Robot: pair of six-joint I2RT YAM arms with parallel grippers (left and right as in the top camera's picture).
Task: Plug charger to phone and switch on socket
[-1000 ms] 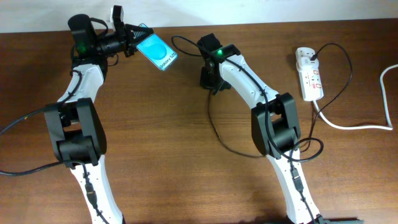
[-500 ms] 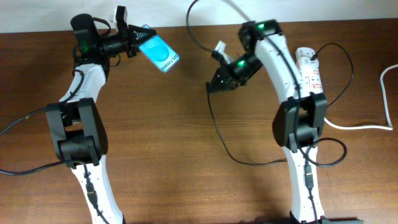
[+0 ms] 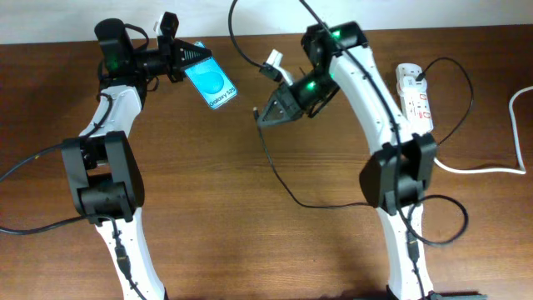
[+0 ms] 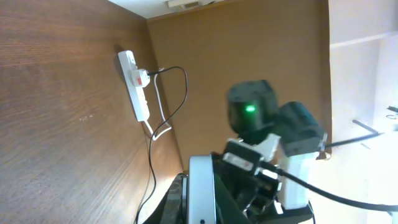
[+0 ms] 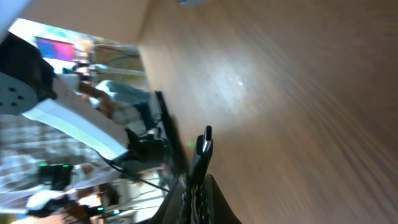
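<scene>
The right hand [image 3: 263, 117] is closed on the charger [image 3: 265, 143] just behind its small tip, which pokes out past the fingers in the blurred right wrist view. It hangs above the surface [image 3: 200, 208], aimed toward the phone [image 3: 210, 81], with a clear gap between them. The left hand [image 3: 177, 57] is clamped on the phone's far end and holds it off the surface at a tilt, screen up and free end toward the right hand.

The main risk is a missed port. No view shows the port, and the tip is tiny, so a slight error in angle would likely jam it against the phone's edge. Because the phone is gripped at only one end, a push on the free end could pivot it in the fingers or slide it out and drop it.

The cable is a second hazard. It trails down from the right hand in a long loop across the surface and passes near that arm. If it snags, a pull could twist the tip in the grip, or tug on the socket [image 3: 415, 100], where a black plug appears seated. I cannot tell how the socket's switch is set, and pressing it calls for one hand to let go.
</scene>
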